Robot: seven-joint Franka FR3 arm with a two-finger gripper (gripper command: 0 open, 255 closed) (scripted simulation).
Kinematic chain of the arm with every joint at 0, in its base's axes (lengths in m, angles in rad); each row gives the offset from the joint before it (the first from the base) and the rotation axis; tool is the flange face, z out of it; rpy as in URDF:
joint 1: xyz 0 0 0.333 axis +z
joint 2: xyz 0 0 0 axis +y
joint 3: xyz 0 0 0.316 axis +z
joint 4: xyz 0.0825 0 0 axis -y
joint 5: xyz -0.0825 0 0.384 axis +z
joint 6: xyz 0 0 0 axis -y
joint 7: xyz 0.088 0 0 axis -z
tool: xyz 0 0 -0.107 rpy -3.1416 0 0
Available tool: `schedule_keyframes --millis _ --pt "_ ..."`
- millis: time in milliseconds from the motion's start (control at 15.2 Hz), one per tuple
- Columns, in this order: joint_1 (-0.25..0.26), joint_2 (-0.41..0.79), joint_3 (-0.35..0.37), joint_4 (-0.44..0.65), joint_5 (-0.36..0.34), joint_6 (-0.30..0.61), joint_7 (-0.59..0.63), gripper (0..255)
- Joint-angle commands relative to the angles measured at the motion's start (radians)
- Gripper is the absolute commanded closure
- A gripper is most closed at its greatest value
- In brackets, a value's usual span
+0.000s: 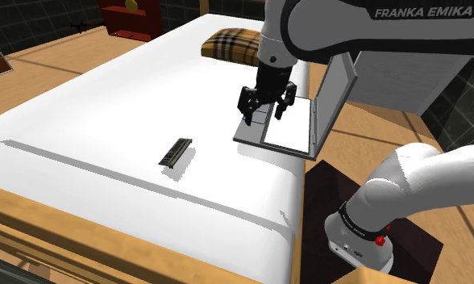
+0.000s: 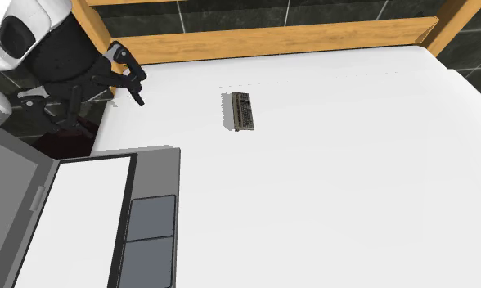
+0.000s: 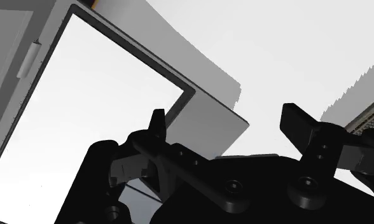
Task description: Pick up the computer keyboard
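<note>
Dark-grey keyboard [image 1: 176,152]: small and slim, lying flat on the white surface [image 1: 98,105], a little left of centre and below the middle in the shoulder view; in the second exterior view [image 2: 244,110] it sits in the upper middle, its long side running up and down the frame.
Gripper [image 1: 267,105]: all black, pointing down, fingers spread wide with nothing between them; in the wrist view [image 3: 229,127] the two fingertips stand well apart.
Keyboard against gripper: well apart, no contact. In the shoulder view the keyboard lies to the lower left of the gripper; in the second exterior view it lies to the right of and slightly below the gripper [image 2: 124,78].
Gripper position: hangs above the near corner of an open grey laptop [image 1: 288,129], centre right in the shoulder view, and upper left in the second exterior view.
Laptop: lid raised, white panel on its base, two grey pads; lower left in the second exterior view [image 2: 92,221].
Wooden frame [image 2: 271,39]: borders the white surface along the top of the second exterior view.
Plaid pillow [image 1: 231,42]: top centre of the shoulder view, beyond the laptop.
</note>
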Motion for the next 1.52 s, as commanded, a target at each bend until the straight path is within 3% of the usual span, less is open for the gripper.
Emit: schedule_keyframes --millis 0,264,462,660,858,990,1122,1188,1452 --pt "-0.014 0.039 0.075 0.028 0.009 0.029 0.119 0" --pt "-0.073 0.166 0.226 0.122 -0.018 0.084 0.346 0" --pt "-0.134 0.288 0.348 0.213 -0.08 0.116 0.531 0" --pt "-0.204 0.446 0.48 0.322 -0.196 0.132 0.743 0" --pt "-0.244 0.667 0.602 0.452 -0.396 0.113 1.0 0" --pt "-0.199 0.839 0.626 0.556 -0.556 0.065 1.175 0" --pt "-0.1 0.983 0.586 0.67 -0.678 0.005 1.308 0" --pt "-0.06 1.02 0.56 0.709 -0.704 -0.014 1.34 0" --pt "-0.054 1.032 0.545 0.67 -0.716 0.032 1.353 0"
